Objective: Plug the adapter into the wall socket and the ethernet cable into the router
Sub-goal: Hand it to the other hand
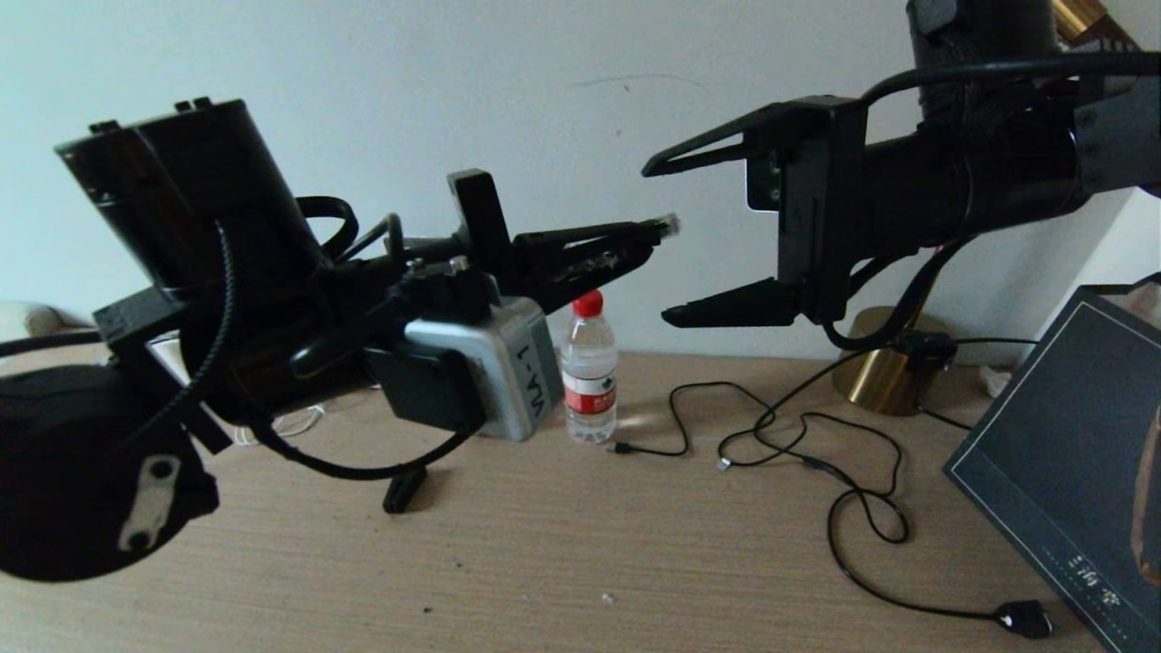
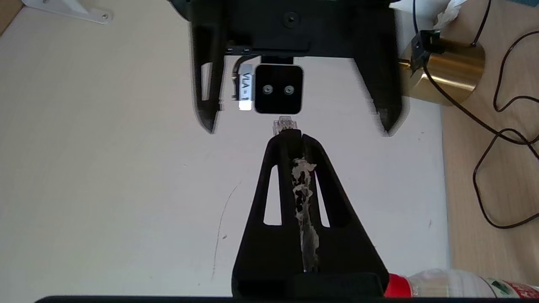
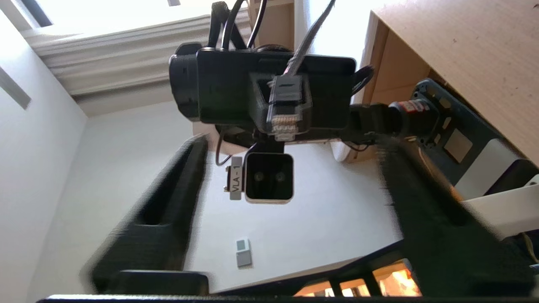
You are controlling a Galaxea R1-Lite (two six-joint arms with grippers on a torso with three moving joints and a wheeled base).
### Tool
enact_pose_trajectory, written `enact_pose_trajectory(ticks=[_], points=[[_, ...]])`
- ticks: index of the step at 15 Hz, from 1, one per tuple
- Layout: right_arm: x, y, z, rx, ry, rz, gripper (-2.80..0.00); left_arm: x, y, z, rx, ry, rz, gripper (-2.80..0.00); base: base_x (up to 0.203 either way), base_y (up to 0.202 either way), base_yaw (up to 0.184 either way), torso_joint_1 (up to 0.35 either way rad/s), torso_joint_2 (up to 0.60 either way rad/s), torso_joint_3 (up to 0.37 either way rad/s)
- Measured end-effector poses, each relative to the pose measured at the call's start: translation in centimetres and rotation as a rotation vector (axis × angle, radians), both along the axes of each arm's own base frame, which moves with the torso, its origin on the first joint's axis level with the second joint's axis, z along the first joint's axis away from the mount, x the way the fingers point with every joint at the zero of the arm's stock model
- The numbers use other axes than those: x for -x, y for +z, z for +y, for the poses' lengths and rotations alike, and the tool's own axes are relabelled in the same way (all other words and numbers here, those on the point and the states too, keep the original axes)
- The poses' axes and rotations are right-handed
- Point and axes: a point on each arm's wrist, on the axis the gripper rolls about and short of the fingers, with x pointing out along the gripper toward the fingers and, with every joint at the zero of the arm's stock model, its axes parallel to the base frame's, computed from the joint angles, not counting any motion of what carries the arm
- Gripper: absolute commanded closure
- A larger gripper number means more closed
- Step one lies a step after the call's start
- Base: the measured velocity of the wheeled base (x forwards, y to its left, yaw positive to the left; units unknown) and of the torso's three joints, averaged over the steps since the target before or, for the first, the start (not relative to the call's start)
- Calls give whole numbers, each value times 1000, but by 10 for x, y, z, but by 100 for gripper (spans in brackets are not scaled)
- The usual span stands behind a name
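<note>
Above the table (image 1: 544, 562), both arms are raised and face each other, tip to tip. That wooden table runs along a pale wall and carries a dark framed board (image 1: 1079, 453) at its right end, far from the water bottle (image 1: 590, 367). The left end effector (image 1: 648, 238) hangs above the water bottle, its fingers pressed together on the ethernet cable (image 1: 668, 223), whose clear-tipped plug sticks out past the fingertips toward the right arm. The right end effector (image 1: 667, 240) is to the right of the bottle and higher, spread wide, one finger above and one below the plug's line, not touching it. A brass lamp base (image 1: 884, 367) stands against the wall to the right of the bottle. Thin black cables (image 1: 816, 453) lie in loose loops on the table between the bottle and the board, one ending in a flat black oval end (image 1: 1025, 618) near the table's front edge. The bottle itself stands upright with a red cap and red label.
</note>
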Motion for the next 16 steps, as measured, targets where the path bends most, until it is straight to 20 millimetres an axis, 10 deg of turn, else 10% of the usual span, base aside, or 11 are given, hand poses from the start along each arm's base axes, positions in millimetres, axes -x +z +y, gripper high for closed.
enact_pose_trajectory(ticks=[14, 15, 16], points=[[1, 1, 0, -1, 1, -3, 0, 3, -1, -1, -1, -7, 2, 0, 0, 0, 0, 0, 0, 0], [1, 1, 0, -1, 1, -5, -280, 3, -1, -1, -1, -6, 2, 0, 0, 0, 0, 0, 0, 0], [1, 0, 0, -1, 3, -8, -280, 3, -1, -1, -1, -6, 2, 0, 0, 0, 0, 0, 0, 0]])
